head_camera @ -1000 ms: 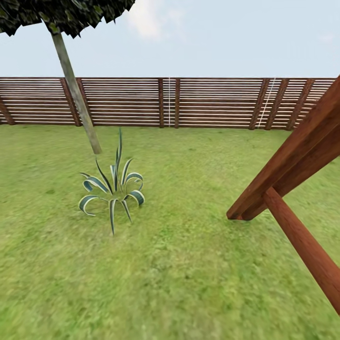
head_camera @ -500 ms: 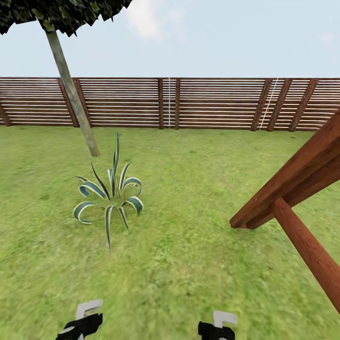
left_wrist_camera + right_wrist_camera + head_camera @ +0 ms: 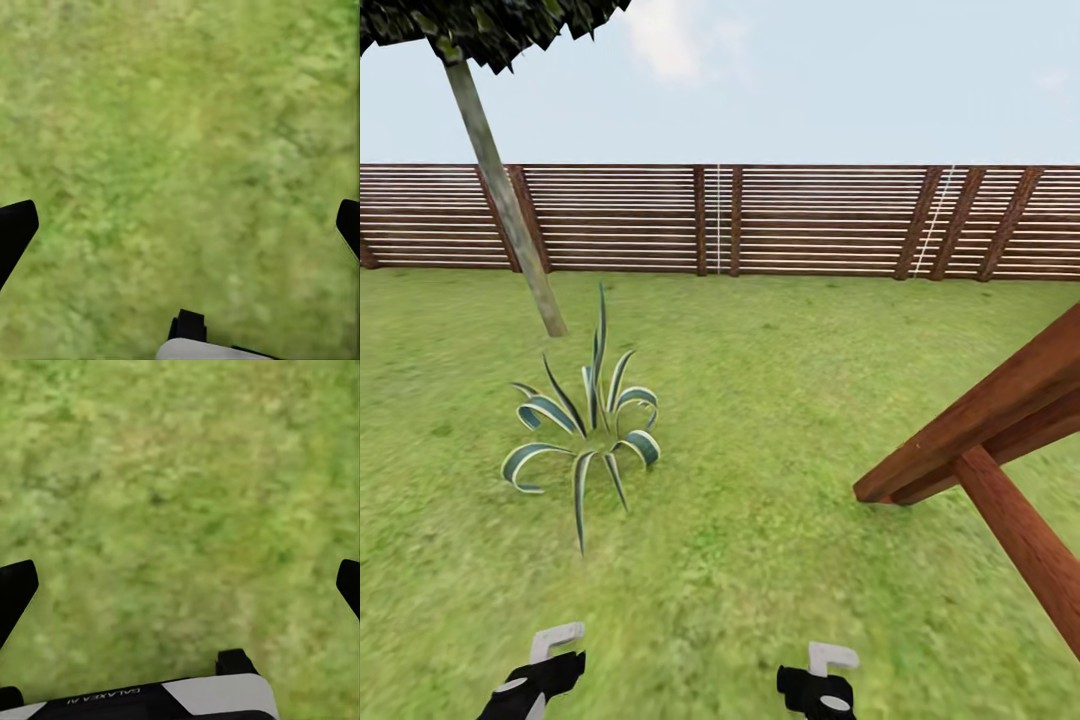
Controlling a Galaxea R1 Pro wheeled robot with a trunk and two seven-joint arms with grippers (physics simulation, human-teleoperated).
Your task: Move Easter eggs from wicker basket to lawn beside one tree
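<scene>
Over lawn (image 3: 760, 520), both tools wide, empty

My left pincer (image 3: 538, 672) and right pincer (image 3: 818, 685) are black right to the tips; the right wrist's black-and-white casing carries small lettering.

Grass everywhere — the lawn (image 3: 780, 420) is a mottled, matt green, soft and blurry up close in both wrist views. The fence (image 3: 810, 220) behind is dark brown wooden slats, dull finish. At the right, reddish-brown timber beams (image 3: 1000, 420), smooth with a faint grain. The tree (image 3: 505, 200) trunk is pale, grey-beige, slightly mottled. The spiky plant (image 3: 585, 430) has smooth green leaves edged in cream — and the left gripper (image 3: 545, 670) looks black and white, matt plastic.
</scene>
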